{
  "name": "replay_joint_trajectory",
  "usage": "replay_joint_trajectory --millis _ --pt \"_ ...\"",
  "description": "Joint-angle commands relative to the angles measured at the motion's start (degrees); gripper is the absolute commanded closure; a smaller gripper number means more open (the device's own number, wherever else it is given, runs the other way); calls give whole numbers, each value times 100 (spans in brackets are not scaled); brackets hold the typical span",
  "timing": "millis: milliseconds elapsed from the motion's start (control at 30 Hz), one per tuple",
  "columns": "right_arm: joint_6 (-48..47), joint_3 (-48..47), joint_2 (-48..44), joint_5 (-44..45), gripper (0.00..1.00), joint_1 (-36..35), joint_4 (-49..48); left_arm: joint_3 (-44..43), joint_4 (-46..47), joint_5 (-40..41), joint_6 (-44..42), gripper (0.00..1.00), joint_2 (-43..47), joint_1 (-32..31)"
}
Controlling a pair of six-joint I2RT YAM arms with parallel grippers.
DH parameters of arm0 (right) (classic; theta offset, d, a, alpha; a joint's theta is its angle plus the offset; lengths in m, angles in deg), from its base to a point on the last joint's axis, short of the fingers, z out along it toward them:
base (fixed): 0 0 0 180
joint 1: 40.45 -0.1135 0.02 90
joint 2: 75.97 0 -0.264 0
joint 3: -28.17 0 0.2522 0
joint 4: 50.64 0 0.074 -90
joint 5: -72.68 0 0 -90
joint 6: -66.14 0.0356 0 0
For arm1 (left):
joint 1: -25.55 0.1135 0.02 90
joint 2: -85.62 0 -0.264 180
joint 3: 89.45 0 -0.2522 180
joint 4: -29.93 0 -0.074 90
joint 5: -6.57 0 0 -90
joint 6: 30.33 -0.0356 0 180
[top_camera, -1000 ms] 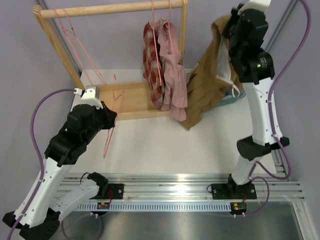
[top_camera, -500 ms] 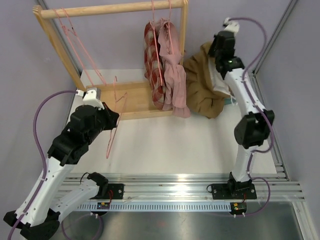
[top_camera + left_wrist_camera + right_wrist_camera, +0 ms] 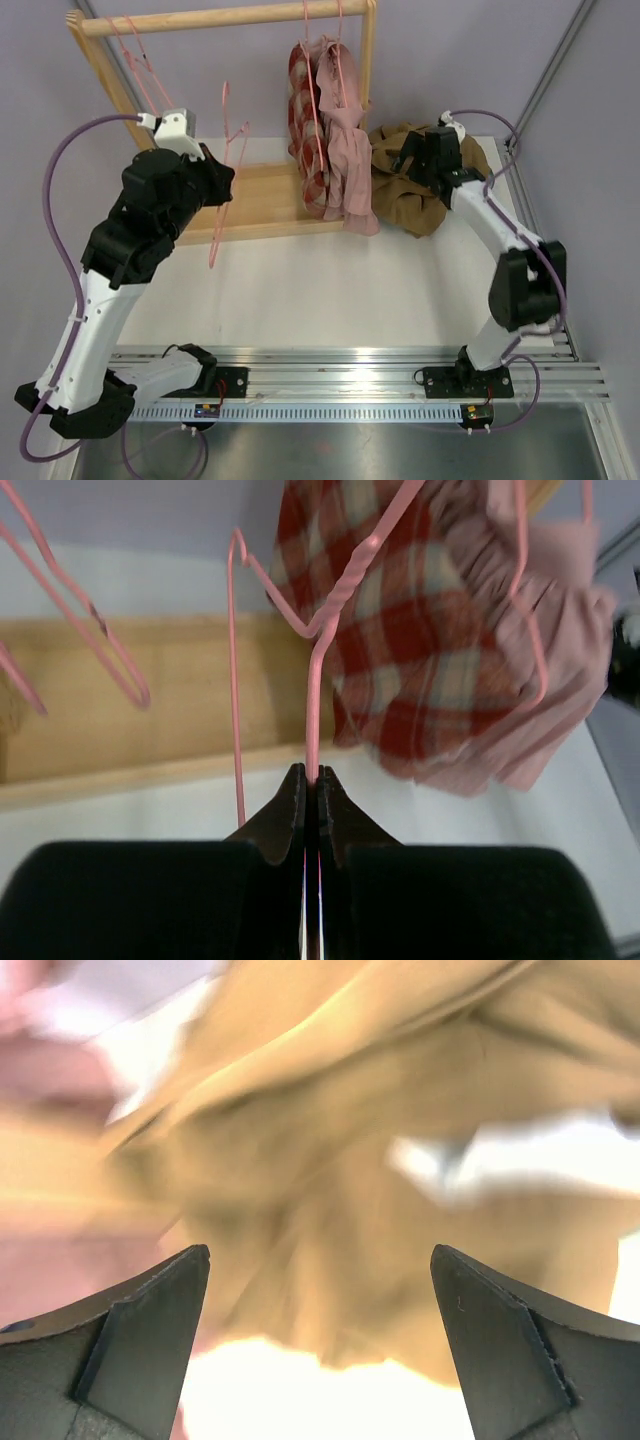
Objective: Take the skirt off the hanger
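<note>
Left arm (image 3: 110,270): rises from the lower left of the top view, elbow bent, wrist lifted high in front of the rack (image 3: 270,195) at upper left.
Right arm (image 3: 490,225): reaches up the right side, then bends left, wrist low over the table (image 3: 330,290) at upper right.
Skirt (image 3: 405,195): brown and off the hanger, in a crumpled heap on the table just right of the rack's right post. In the right wrist view it fills the frame as blurred tan folds.
Hanger (image 3: 316,670): pink wire, bare, held hook up and a little tilted, left of centre in the top view.
Left gripper (image 3: 311,772): fingers (image 3: 285,815) pressed together on the hanger's wire, no gap showing.
Right gripper (image 3: 318,1255): fingers (image 3: 150,1310) spread wide, holding nothing. The skirt lies beyond them; whether they touch it I cannot tell.
Other clothes (image 3: 325,130): plaid and pink pieces hang from the rack's rail, just left of the skirt.
</note>
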Motion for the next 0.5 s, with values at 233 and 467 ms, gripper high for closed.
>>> replay_joint_trajectory --millis 233,467 --pt "767 3208 -3095 454 1 -2522 -1010 -2868 339 161 -763 100 -1998 731" --pt "1189 4106 -3719 840 0 -3815 -746 -3988 497 -235 -526 100 -3065 1717"
